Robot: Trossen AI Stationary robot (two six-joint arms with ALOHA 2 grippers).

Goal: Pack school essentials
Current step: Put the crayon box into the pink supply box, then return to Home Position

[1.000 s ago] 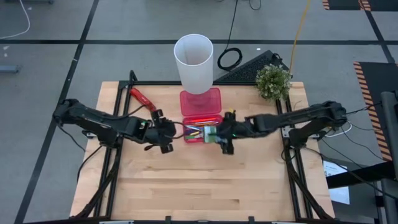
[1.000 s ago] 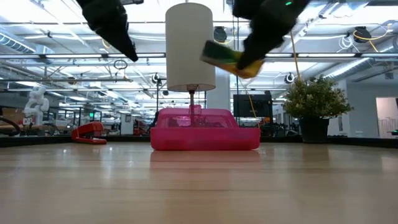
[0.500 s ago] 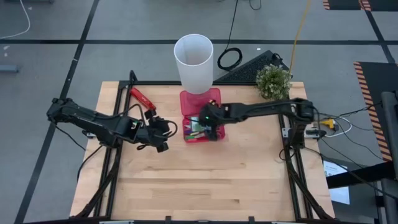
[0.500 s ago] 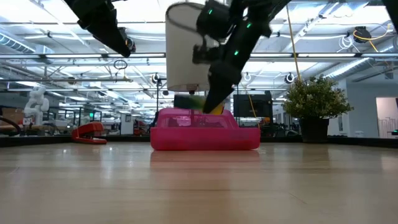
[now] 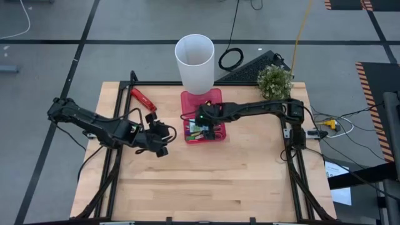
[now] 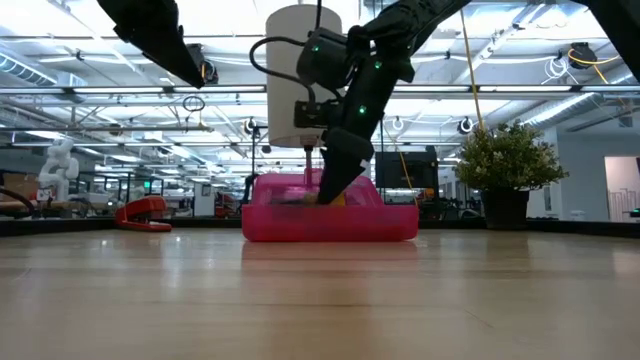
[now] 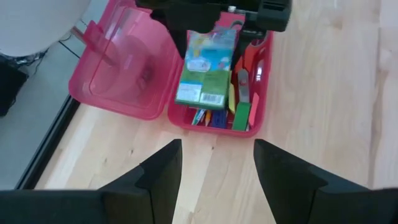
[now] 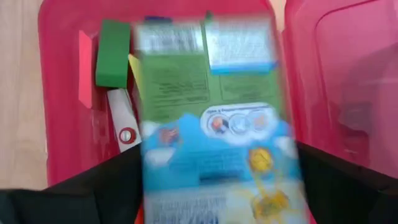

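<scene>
From above I see my right gripper [image 5: 207,125] reaching across to the pink box [image 5: 219,137] in the middle of the table, just in front of the tall white cup [image 5: 194,62]. Its fingers are opening around the green-white packet [image 7: 205,68], one on each side, and they let it go low over the box's open tray. The low view shows the gripper's tip down at the tray's rim [image 6: 330,215]. I cannot tell whether the packet already touches what lies under it.

Under and beside the packet the tray holds a green eraser [image 8: 112,53], scissors [image 8: 124,130] with red handles, and some coloured pens [image 7: 208,118] at the near end. The box's clear pink lid [image 7: 124,68] lies open flat beside the tray, on the cup's side.

My left gripper [image 5: 157,134] waits above the table just left of the box, pointing at it, fingers apart and holding nothing. Its wrist view looks between both fingers [image 7: 158,180] onto the tray.

A red-and-black tool [image 5: 142,99] lies on the table behind the left arm. A small plant [image 5: 274,81] stands at the far right corner.
</scene>
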